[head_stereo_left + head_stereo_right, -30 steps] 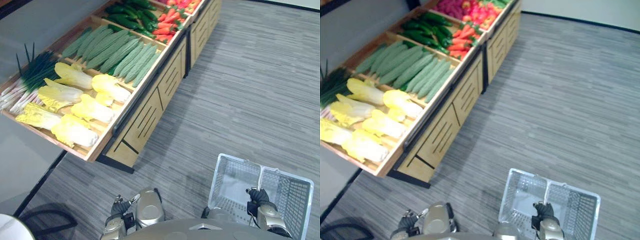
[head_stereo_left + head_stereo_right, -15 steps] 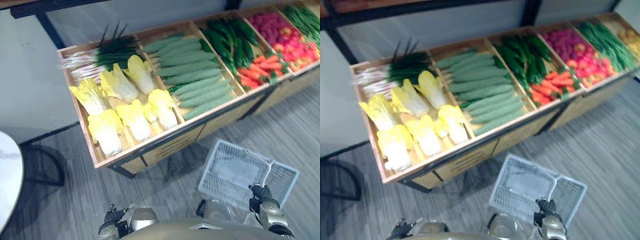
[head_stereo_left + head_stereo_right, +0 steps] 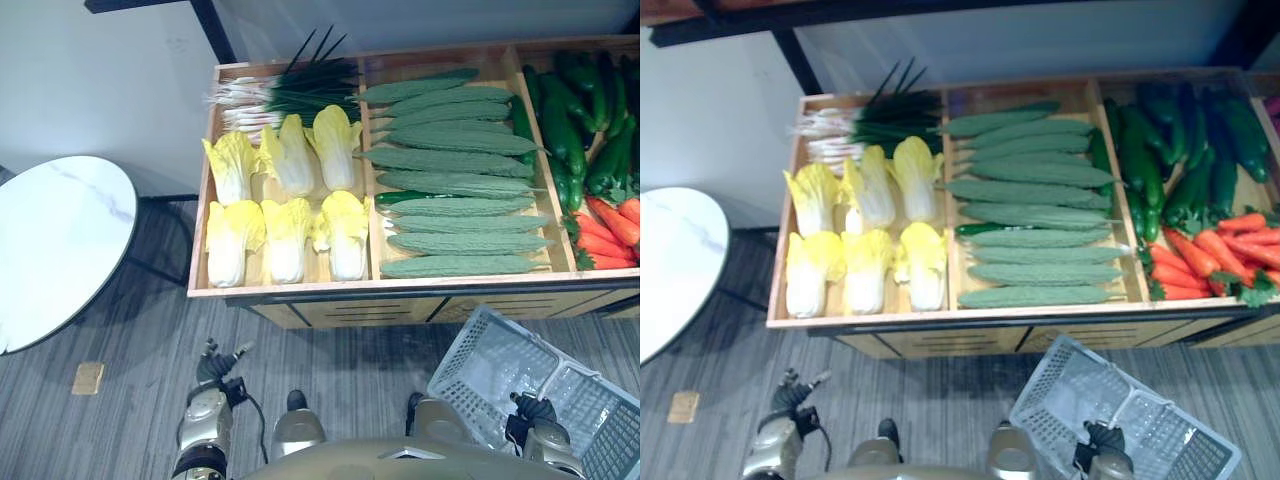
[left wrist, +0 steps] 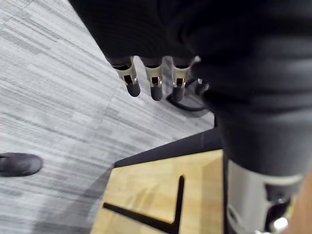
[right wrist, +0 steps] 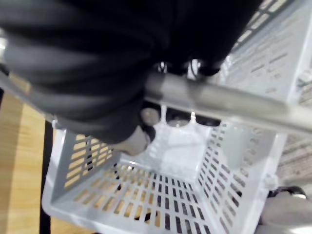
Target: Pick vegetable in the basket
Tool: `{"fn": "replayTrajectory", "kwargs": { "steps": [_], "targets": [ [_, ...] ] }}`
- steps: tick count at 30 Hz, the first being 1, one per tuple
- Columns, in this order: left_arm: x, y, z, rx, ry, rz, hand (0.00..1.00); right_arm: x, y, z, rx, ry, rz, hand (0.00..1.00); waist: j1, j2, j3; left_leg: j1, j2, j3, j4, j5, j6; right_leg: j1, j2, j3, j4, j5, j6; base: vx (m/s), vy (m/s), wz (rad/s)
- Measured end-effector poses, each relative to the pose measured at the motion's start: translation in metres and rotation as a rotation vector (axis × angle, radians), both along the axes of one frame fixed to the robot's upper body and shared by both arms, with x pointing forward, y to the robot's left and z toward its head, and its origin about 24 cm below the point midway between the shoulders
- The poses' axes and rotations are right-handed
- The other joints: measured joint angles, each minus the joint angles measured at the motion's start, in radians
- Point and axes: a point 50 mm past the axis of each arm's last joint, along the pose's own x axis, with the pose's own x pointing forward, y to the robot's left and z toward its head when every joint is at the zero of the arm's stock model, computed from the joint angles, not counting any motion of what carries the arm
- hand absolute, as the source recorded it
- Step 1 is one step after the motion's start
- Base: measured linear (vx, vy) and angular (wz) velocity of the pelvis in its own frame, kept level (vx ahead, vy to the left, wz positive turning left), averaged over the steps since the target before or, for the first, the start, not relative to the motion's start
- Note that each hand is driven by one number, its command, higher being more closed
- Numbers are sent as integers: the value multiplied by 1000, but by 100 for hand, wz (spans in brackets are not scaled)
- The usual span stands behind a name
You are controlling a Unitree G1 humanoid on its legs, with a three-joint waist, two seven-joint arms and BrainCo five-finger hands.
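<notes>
Across the upper right of the head views we see a wooden stand (image 3: pixel 400 290) split into compartments, its front edge running below the middle of the frame. At the left edge sits a round white table (image 3: pixel 50 240), well apart from the vegetables. In the lower right corner a pale perforated basket (image 3: pixel 480 365) hangs tilted in front of the stand. The middle compartment holds a stack of bumpy green gourds (image 3: pixel 460 200) lying crosswise. The left compartment holds yellow-green cabbages (image 3: pixel 287 235) in two rows, with a bunch of spring onions (image 3: pixel 290 90) at their back. At the far right lie dark green cucumbers (image 3: pixel 570 110), and below them orange carrots (image 3: pixel 610 225). Our right hand (image 3: pixel 530 410) is at the basket's near side, and its wrist view shows its fingers curled round the metal handle (image 5: pixel 229 102). Our left hand (image 3: pixel 215 365) hangs at lower left over the floor, fingers (image 4: pixel 155 87) straight and holding nothing. A small tan square (image 3: pixel 88 377) lies on the floor below the table.
</notes>
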Motion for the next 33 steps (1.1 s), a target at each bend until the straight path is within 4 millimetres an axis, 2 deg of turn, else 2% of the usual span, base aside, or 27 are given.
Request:
{"fn": "replayTrajectory", "kwargs": {
  "steps": [4,6,8,9,11,13,14,16,19,22,26,29,33],
  "targets": [
    [19,2,15,5,-96,21,0,-11,9,-5,26,22,-10,100,-12,-5,-5,0,-23,-10,2,31,14,36,-38,-33,-27,12,8,-3,36,19],
    [27,2,25,30,-142,23,0,-10,12,-6,34,16,-11,100,-20,-6,-10,-1,-21,-21,0,32,14,36,-42,-46,-20,12,8,-43,17,17],
    [36,-4,33,55,-176,-8,0,-12,13,-7,43,17,-20,100,-37,-1,-21,2,-19,-49,-26,37,6,42,-39,-67,-19,12,8,-64,-5,33],
    [44,-12,38,72,-198,-51,0,-17,13,-7,44,26,-25,100,-46,9,-33,16,-12,-63,-73,41,0,42,-31,-88,-21,12,9,-80,30,43],
    [62,-25,54,116,-259,-127,0,-22,14,-9,50,27,-49,100,-57,11,-34,16,-9,-62,-85,21,-19,44,-30,-108,-23,16,15,-90,63,31],
    [83,-30,85,196,-373,-184,0,-23,19,-9,56,18,-47,100,-52,-15,-25,8,-29,-52,-86,11,-16,28,-45,-94,-27,38,30,-97,97,-11],
    [88,-30,94,222,-407,-188,0,-22,21,-9,59,12,-44,100,-50,-27,-27,-6,-33,-37,-86,10,-14,7,-49,-79,-27,47,33,-115,122,-37],
    [107,-28,133,301,-552,-182,0,-16,27,-9,66,-12,-32,100,-27,-42,-26,-57,-49,-2,-85,9,-6,-44,-51,-45,-57,99,38,-112,143,-37],
    [112,-31,171,343,-716,-145,0,-14,30,-10,70,-18,-22,100,-28,-62,-14,-72,-70,19,-84,6,15,-41,-60,-39,-121,156,39,-55,127,-14],
    [108,-30,191,366,-807,-110,0,-15,30,-10,71,-4,-20,100,-28,-66,-12,-59,-79,27,-84,2,22,-19,-62,-34,-156,171,43,5,56,-11],
    [100,-30,197,410,-833,-102,0,-16,26,-9,42,16,6,100,-24,-52,-12,-29,-72,66,-84,2,23,1,-55,-16,-186,180,48,55,18,-25],
    [101,-34,193,449,-801,-156,0,-7,28,-8,23,21,71,100,-27,-48,-12,-7,-61,99,-84,0,24,19,-39,10,-224,198,46,70,-14,-32],
    [112,-47,172,496,-679,-291,0,3,29,-6,7,17,121,100,-40,-39,-6,8,-53,109,-84,-3,21,32,-31,14,-237,201,47,47,-15,-9]
  ]
}}
